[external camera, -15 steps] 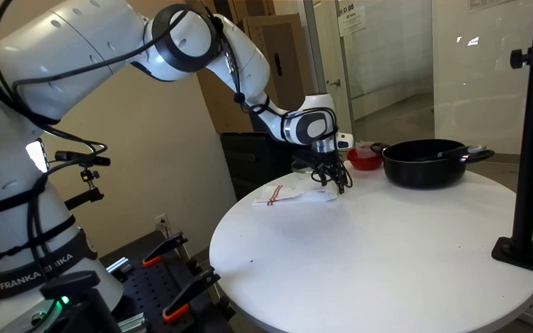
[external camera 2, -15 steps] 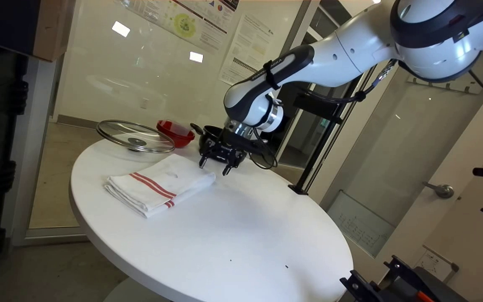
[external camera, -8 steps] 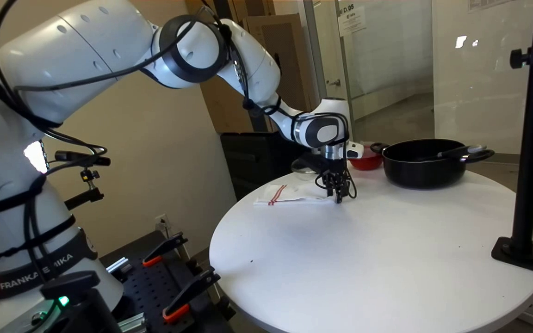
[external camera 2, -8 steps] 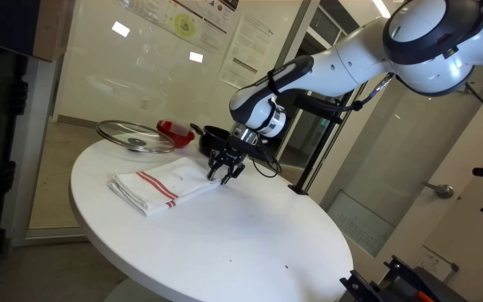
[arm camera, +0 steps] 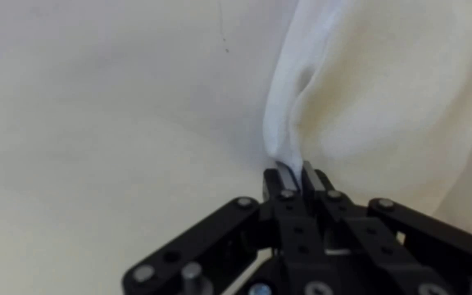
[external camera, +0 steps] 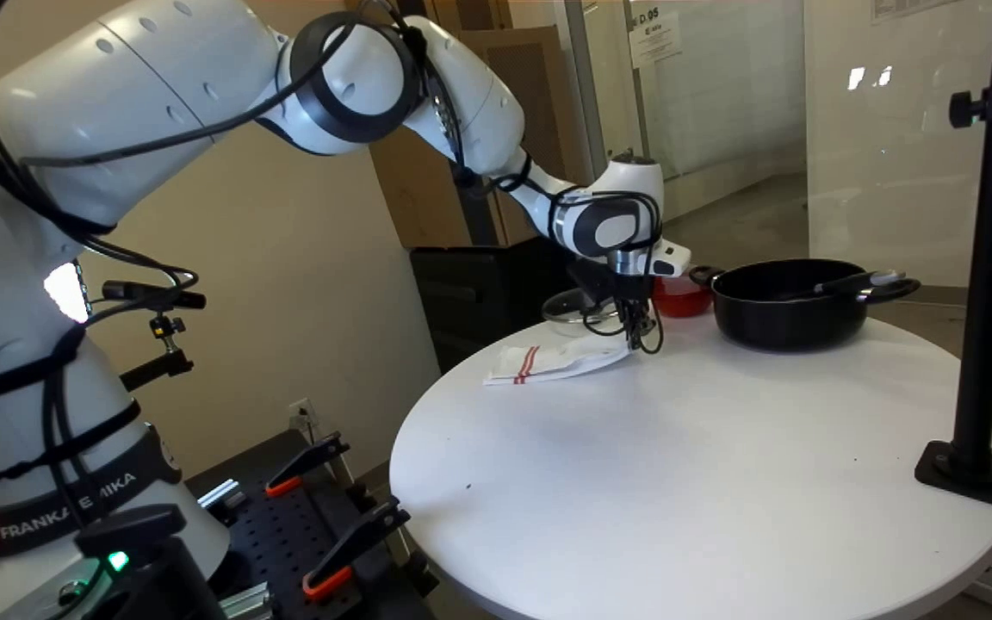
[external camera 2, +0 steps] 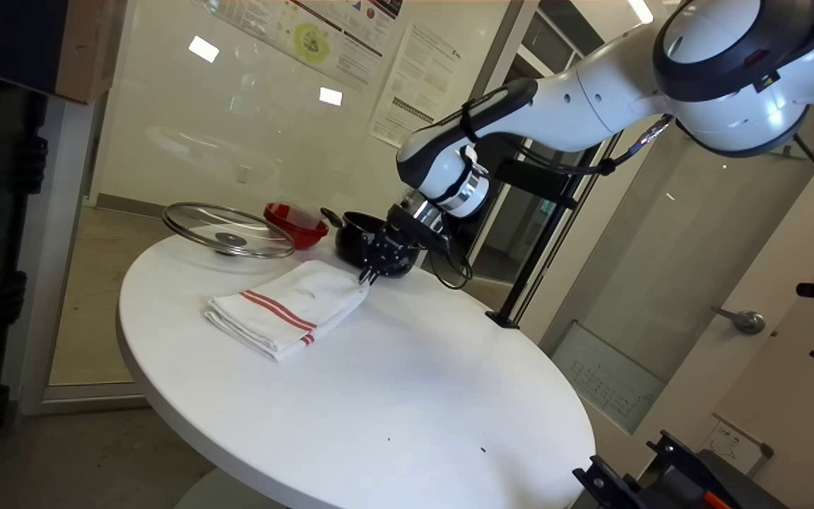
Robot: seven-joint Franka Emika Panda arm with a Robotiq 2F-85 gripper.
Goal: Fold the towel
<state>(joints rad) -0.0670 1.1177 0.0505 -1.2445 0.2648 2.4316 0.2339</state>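
Shiny wall [external camera 2: 266, 120] with posters [external camera 2: 415, 85] on it, a cardboard box [external camera: 552, 120] off in the background, and a round white table [external camera 2: 414, 410] carrying the stuff. The towel [external camera 2: 301, 300] is lying there folded into a few layers, its red-striped end pointing away from the claw [arm camera: 294, 166]. And yeah, the claw is clamped on it, both sides pressed together with a bit of cloth near a corner in between, wrist view shows it pretty well. In an exterior view the pinched end [external camera: 608, 347] looks lifted slightly off the table while the striped end sits flat. Near the towel there's a glass lid [external camera 2: 229, 226], with a red bowl [external camera 2: 302, 237] just beside it, then a big black pan [external camera: 789, 323] with some utensil [external camera: 858, 282] leaning on its rim, tbh can't make out what kind. A black pole [external camera: 982, 258] stands at the table's edge, well apart from the towel
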